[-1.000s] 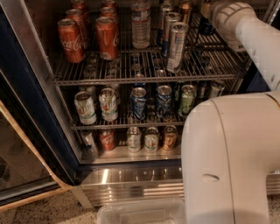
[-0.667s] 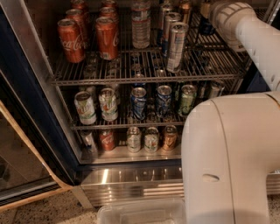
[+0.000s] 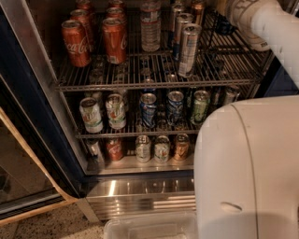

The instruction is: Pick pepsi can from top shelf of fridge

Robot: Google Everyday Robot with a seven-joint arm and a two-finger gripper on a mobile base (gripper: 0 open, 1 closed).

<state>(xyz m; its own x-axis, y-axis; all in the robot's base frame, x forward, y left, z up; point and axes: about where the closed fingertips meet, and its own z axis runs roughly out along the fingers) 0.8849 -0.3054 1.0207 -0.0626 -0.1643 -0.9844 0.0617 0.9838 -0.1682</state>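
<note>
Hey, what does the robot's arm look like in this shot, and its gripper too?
The arm is a smooth, rounded white tube with a ribbed cream collar near its tip. A big white rounded housing with a small oval dimple fills the lower right. No cables show. The gripper sits at the arm's tip, over the right end of the top shelf, mostly hidden.

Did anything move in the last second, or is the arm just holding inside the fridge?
The arm moved slightly. The gripper is still at the right rear of the top shelf, and the Coca-Cola cans and slim silver cans have not shifted.
</note>
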